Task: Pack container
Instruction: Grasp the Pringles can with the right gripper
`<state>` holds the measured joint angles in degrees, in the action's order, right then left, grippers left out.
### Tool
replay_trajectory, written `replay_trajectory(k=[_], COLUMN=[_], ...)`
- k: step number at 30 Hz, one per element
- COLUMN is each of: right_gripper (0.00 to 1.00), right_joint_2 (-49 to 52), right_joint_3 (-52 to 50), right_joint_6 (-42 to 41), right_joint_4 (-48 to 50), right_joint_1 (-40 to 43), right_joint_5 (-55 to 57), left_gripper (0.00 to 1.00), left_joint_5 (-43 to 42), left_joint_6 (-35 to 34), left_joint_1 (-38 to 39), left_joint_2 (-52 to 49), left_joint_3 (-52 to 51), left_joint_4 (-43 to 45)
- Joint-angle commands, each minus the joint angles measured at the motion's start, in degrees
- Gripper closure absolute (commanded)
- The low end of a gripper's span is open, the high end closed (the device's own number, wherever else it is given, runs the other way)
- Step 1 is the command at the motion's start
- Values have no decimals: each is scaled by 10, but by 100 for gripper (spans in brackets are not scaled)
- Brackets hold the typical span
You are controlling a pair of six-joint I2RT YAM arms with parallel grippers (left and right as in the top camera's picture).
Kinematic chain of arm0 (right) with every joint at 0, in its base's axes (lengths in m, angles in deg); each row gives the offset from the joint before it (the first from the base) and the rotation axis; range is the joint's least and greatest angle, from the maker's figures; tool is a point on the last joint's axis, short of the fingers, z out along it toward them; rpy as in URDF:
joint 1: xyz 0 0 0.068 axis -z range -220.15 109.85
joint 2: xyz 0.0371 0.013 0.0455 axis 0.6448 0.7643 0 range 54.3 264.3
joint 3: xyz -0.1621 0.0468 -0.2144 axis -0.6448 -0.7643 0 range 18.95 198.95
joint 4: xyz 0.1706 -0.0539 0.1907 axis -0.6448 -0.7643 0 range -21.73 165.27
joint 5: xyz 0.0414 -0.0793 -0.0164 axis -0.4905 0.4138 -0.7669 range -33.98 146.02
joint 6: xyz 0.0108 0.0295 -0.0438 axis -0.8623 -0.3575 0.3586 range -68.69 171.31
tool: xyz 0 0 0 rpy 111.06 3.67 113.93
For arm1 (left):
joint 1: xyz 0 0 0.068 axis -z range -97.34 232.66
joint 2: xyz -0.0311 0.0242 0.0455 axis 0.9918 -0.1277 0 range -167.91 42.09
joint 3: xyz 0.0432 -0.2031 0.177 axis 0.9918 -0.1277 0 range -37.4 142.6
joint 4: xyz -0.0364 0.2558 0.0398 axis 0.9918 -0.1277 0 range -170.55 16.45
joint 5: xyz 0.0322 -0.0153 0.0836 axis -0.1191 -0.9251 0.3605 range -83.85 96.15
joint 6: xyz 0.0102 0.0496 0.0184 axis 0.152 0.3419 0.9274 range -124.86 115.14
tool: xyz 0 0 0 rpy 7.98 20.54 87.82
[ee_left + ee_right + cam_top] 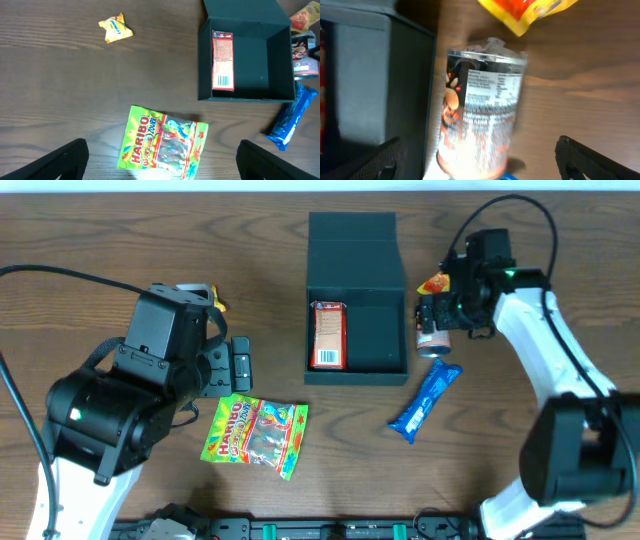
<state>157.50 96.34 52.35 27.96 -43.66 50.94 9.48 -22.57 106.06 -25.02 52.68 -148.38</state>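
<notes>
Hovering over the far right of the desk [120, 240] with the right claw [479, 142] spread wide and gripping nothing, straddling a silvery snack can [482, 110] lying on the wood just beside the right wall of the container [375, 330]. Showing an orange-and-yellow packet [525, 10] just beyond it on the far side and a blue wrapped bar [425, 398] close by on the near side, all three outside the box.

Showing the dark teal container at the middle of the desk toward the far edge, lid [350, 235] thrown back on the far side, mouth up, holding one red packet [328, 335] along its left wall and otherwise baring its floor.

Waiting at the left with the left claw [162, 145] likewise released and empty, hanging above a green Haribo bag [255, 428], with a small yellow sweet [116, 27] well apart toward the far left.

Judging the container as stiff board, probably light, matte enough not to slip in a grip, yet apt to slide on the wood if nudged. Looking best taken by pinching one upright wall at its rim, away from the hinged flap, likely to swing instead of carrying the box. Seeming early in the packing, with most snacks not yet inside.
</notes>
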Motion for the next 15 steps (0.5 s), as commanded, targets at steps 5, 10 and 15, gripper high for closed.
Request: replay_trajectory(k=[5,10,15], right_gripper=[4,3,5], right_joint_2=[44,50,68], right_joint_3=[1,1,1], right_joint_6=[14,14,12], right_joint_4=[24,42,58], right_joint_1=[-3,-3,-5], right_joint_5=[-26,-27,-27], left_gripper=[5,5,5], left_joint_5=[0,0,0], left_joint_6=[10,10,10], left_joint_1=[-2,-2,-2], left_joint_2=[-1,-1,-1], left_joint_3=[9,9,9], left_joint_4=[-2,-2,-2])
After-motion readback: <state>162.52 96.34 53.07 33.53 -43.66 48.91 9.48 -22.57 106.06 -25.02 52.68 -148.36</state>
